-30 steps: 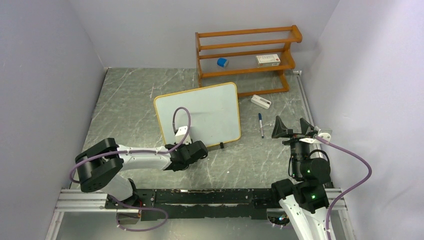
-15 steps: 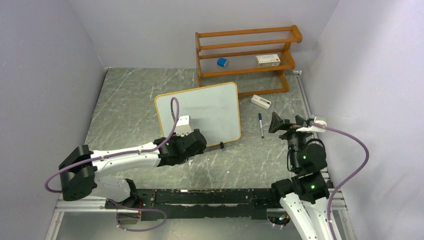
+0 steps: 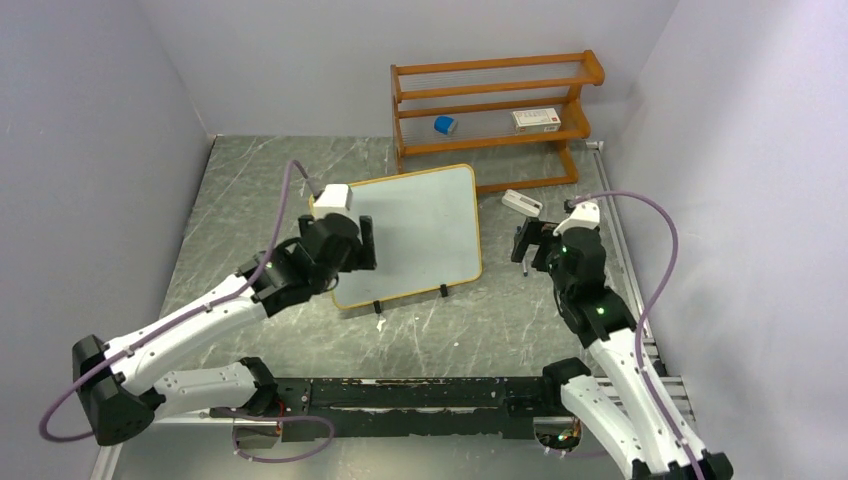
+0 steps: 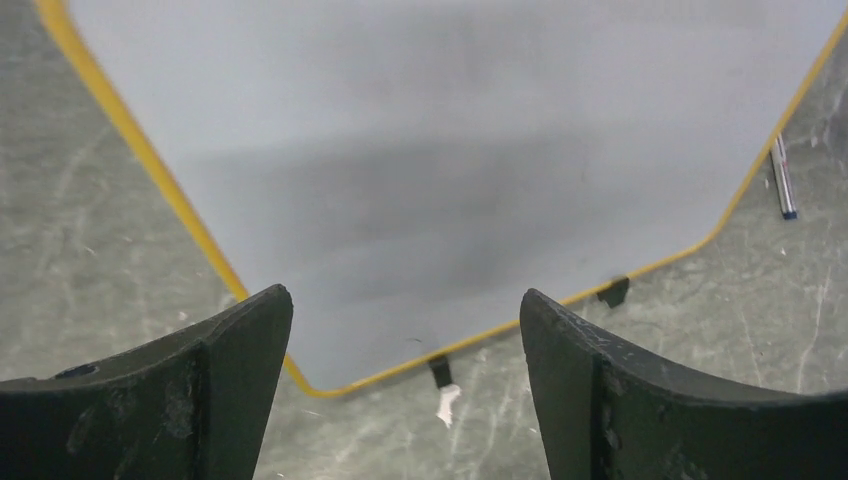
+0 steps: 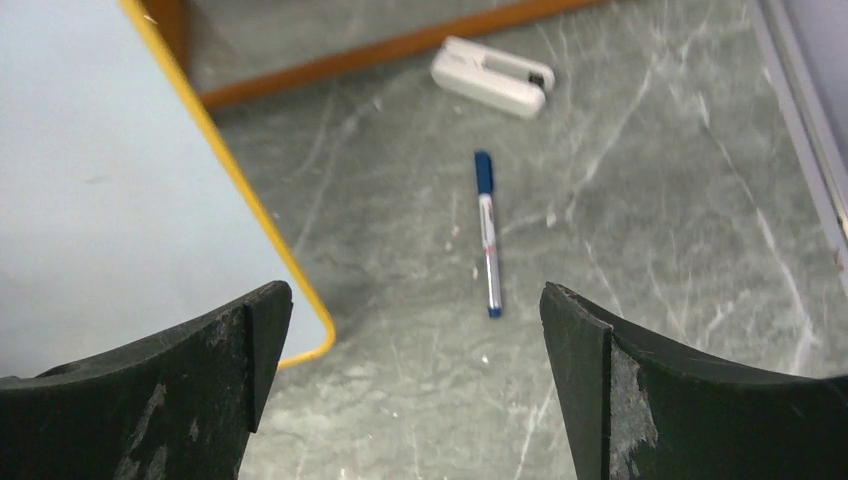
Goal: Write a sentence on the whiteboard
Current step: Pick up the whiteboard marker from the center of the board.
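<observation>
I read the whiteboard (image 3: pixel 420 220) mid-way across the table (image 3: pixel 250 200), in front of the wooden rack (image 3: pixel 490 110), feet toward the arms. L gripper (image 4: pixel 405 310): jaws apart, above its near edge. R gripper (image 5: pixel 415 300): jaws apart, over the blue-capped marker (image 5: pixel 487 235), which lies flat beside the whiteboard's right edge. The white eraser (image 5: pixel 492 77) lies beyond.

Back of your worktop (image 3: pixel 250 190) stands the orange shelf rack (image 3: pixel 495 65), with a small blue block (image 3: pixel 445 125) and a white box (image 3: pixel 536 119) on its middle shelf. In front you've got a small white case (image 5: pixel 492 77), and near it a blue-capped marker (image 5: pixel 487 233) lying flat.
</observation>
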Controlling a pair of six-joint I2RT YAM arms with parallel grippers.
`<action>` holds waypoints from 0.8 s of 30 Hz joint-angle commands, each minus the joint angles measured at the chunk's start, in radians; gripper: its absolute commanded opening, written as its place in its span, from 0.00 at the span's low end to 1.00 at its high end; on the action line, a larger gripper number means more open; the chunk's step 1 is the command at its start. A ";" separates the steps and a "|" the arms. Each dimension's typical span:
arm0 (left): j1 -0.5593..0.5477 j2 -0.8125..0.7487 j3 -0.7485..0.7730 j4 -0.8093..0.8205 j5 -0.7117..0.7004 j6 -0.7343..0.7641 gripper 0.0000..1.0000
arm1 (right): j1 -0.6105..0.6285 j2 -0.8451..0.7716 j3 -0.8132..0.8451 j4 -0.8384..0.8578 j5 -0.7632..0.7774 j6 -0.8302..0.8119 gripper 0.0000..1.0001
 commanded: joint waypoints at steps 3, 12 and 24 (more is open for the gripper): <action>0.183 -0.085 0.046 0.030 0.174 0.267 0.88 | -0.003 0.143 0.047 -0.086 0.106 0.045 0.99; 0.266 -0.283 -0.031 0.123 0.175 0.380 0.88 | -0.097 0.484 0.116 -0.103 0.046 0.064 0.90; 0.283 -0.442 -0.117 0.182 0.165 0.403 0.89 | -0.151 0.845 0.223 -0.045 -0.018 0.034 0.52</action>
